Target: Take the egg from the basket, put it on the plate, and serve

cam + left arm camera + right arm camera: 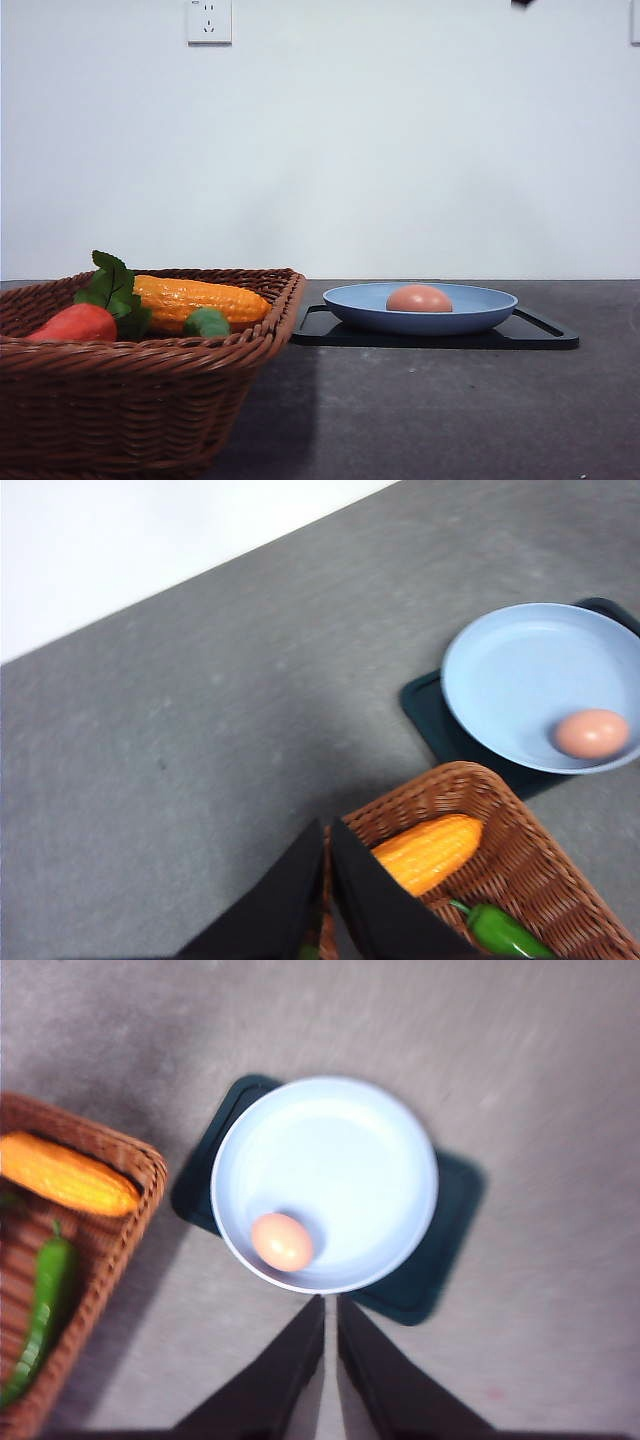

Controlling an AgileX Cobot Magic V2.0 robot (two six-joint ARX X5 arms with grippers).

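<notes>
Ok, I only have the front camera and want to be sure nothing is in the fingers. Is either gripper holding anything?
Observer: No. The left gripper has its fingers together, empty, above a corner of the basket.
Operator: And the right one?
Observer: The right gripper is shut and empty, over the table just short of the plate.
Operator: Is the egg centred?
Observer: No, the egg lies off centre, close to the plate's rim.
</notes>
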